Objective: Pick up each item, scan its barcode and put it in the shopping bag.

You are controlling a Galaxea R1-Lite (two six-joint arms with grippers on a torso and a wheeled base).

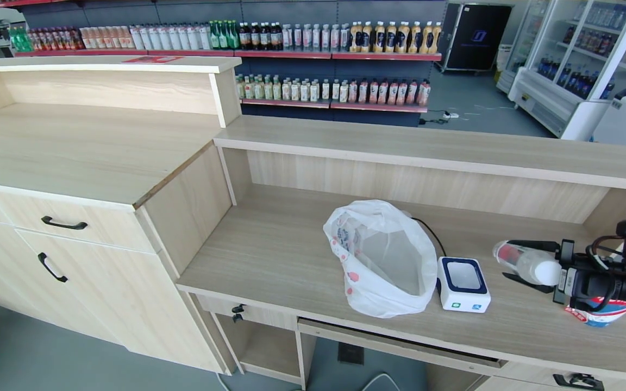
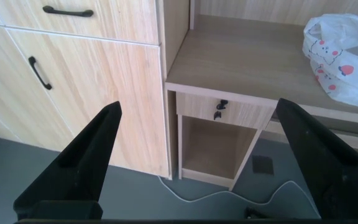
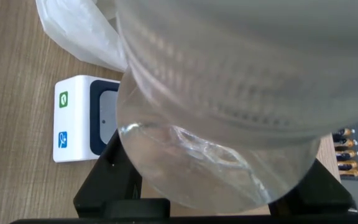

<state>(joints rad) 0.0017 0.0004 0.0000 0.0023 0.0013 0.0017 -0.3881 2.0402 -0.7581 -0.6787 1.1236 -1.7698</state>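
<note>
I have the clear plastic bottle with a red label (image 1: 514,258) lying sideways in the air, clamped between the jaws of my right gripper (image 1: 530,264). That arm is level over the pale wooden counter (image 1: 280,255). Just past the fingertips sits the small white barcode scanner (image 1: 462,283), with the open white plastic shopping bag (image 1: 383,260) beyond it. My left gripper (image 2: 199,109) is raised, its jaws spread wide and empty.

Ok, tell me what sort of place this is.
Most likely a small shop's checkout: shelves of bottled drinks and glass-door fridges stand behind, and a barcode scanner sits beside a shopping bag on the wooden counter.
</note>
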